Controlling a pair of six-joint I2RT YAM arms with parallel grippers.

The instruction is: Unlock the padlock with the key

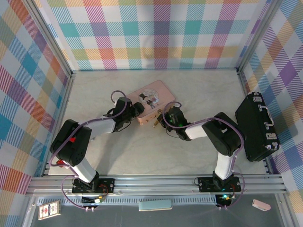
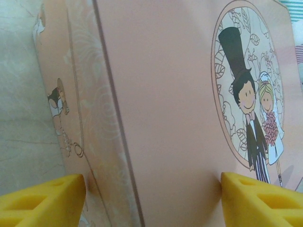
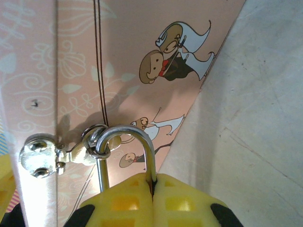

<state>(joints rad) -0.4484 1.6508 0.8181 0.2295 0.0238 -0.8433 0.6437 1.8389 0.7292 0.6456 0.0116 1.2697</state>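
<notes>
1. the pink tin point(image 1: 154, 97) lies near the middle of the pale table point(image 1: 156, 161), set at an angle, with a cartoon bride and groom printed on its lid.
2. the left gripper point(image 1: 136, 111) is at the tin's near-left corner. in the left wrist view its yellow fingers point(image 2: 42, 201) are spread wide with the tin between them. one is beside the patterned side wall and the other is over the lid, next to the printed couple.
3. the right gripper point(image 1: 166, 118) is at the tin's near-right edge, facing the left one across the tin's near end.
4. the padlock point(image 3: 127, 128) hangs on the tin's side wall. its thin silver shackle is threaded through a small metal ring point(image 3: 97, 142), which sits just beside a shiny clasp plate point(image 3: 40, 158).
5. the right gripper's yellow fingers point(image 3: 123, 203) are clenched tight together directly under the shackle. the shackle's right leg disappears into the seam between them, and the lock's body is hidden behind the pads. they may be pinching something thin there, but the view is too crowded to tell what.
6. a black case point(image 1: 258, 125) stands at the table's right edge, well apart from the tin.
</notes>
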